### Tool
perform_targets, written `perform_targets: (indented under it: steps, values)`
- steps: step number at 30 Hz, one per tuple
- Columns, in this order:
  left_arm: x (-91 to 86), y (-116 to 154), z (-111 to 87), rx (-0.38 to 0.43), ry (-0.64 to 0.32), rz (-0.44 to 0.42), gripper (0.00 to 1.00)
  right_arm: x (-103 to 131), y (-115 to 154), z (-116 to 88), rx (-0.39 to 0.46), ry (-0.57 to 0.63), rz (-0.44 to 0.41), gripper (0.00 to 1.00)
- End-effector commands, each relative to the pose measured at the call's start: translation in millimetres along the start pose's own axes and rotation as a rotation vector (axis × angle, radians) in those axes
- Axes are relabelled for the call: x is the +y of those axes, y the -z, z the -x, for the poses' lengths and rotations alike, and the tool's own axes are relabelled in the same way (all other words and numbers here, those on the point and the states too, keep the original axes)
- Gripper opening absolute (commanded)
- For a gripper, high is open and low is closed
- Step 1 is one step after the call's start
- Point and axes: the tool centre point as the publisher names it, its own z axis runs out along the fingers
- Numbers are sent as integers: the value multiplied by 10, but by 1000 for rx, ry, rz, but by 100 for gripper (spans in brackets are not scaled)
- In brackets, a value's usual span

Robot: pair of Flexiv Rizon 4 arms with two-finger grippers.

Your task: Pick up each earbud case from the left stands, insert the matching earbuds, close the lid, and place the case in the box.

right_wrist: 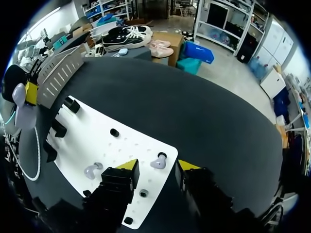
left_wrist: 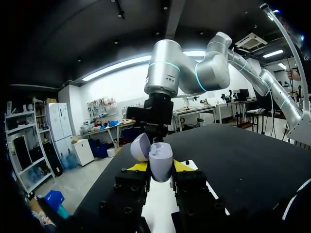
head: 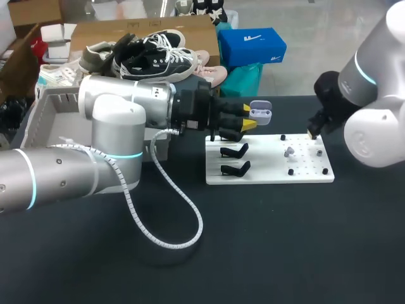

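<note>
Left jaws pinch the open case (head: 261, 114), held up over the board (head: 304, 174). Right jaws spread above an earbud (right_wrist: 158, 161) on the board. Earbud pickup in hand; next probably descend, close, carry to case.

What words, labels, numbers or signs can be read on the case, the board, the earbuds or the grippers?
No text can be read on any of them.
Case, held in the left gripper: plain, no print shows.
Board: plain white, only pegs and holes.
Earbuds: unmarked.
Right gripper: black with yellow tips, no legible marking.
</note>
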Motion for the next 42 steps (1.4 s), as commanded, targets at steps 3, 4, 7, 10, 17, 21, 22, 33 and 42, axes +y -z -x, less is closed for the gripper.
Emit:
perform_targets:
  steps: [3, 4, 7, 10, 17, 21, 22, 33, 42]
  values:
    - [3, 2, -7, -3, -2, 0, 0, 44, -9, 5, 3, -5, -30, 45]
    - [3, 2, -7, -3, -2, 0, 0, 46, -10, 7, 4, -6, -31, 45]
    - [3, 2, -7, -3, -2, 0, 0, 47, -11, 8, 5, -15, -36, 45]
    - [3, 2, -7, -3, -2, 0, 0, 36, -34, 1, 11, -34, -40, 44]
    - [3, 2, -7, -3, -2, 0, 0, 33, -69, -10, 13, -44, -35, 39]
    - [3, 2, -7, -3, -2, 0, 0, 28, -82, -14, 12, -49, -33, 37]
    - [3, 2, -7, -3, -2, 0, 0, 23, -88, -14, 11, -54, -33, 37]
    - [3, 2, -7, -3, -2, 0, 0, 10, -124, 12, 12, -68, -23, 28]
    - [3, 2, -7, -3, -2, 0, 0, 19, -120, -11, 10, -78, -26, 27]
